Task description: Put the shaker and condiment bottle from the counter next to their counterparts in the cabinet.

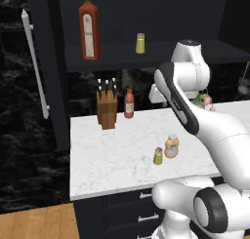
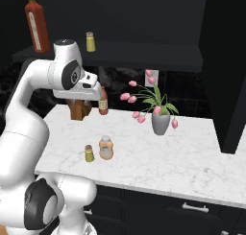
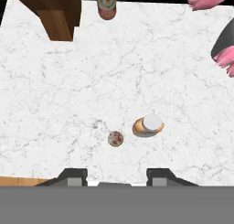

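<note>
The tiny yellow-green shaker [image 1: 157,156] with its dark cap stands on the white marble counter [image 1: 107,160] near the front edge. Just to its right is the squat peach-orange condiment bottle [image 1: 171,146]. In the hand view I look straight down on the shaker [image 3: 115,138] and the bottle [image 3: 147,125]. My gripper [image 3: 117,178] hangs high above them, open and holding nothing. On the black cabinet's shelf [image 1: 161,53] stand the tall red green-capped bottle [image 1: 89,30] and the yellow tan-capped shaker [image 1: 140,43], well apart.
A wooden knife block [image 1: 107,109] and a slim red-brown bottle [image 1: 129,103] stand at the counter's back. A grey vase of pink tulips [image 2: 161,121] sits to the right. The cabinet door with its long white handle [image 1: 33,62] stands at the left.
</note>
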You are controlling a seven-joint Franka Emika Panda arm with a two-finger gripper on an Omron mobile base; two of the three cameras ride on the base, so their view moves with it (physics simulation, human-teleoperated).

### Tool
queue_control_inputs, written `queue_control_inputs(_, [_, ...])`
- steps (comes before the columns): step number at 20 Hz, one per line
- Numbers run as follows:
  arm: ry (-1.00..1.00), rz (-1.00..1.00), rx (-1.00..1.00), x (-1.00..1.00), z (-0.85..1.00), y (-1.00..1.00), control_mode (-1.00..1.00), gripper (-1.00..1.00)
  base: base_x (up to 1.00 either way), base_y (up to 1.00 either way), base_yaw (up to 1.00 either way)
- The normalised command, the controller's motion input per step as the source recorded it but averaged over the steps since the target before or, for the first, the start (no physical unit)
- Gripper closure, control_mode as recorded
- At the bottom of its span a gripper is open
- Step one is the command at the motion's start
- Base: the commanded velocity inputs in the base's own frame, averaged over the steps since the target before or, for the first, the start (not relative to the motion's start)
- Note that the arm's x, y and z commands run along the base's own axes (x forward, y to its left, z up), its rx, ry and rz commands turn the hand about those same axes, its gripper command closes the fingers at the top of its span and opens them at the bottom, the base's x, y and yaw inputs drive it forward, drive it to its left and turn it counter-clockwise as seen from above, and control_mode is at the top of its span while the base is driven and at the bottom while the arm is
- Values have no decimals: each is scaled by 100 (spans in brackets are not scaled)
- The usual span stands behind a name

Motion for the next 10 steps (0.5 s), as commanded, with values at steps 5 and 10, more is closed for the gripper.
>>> queue_control_inputs(5, [3, 0, 0, -2, -13, 0, -100, -100, 0, 0, 0])
queue_control_inputs(10, [-1, 1, 0, -20, -19, 0, -100, -100, 0, 0, 0])
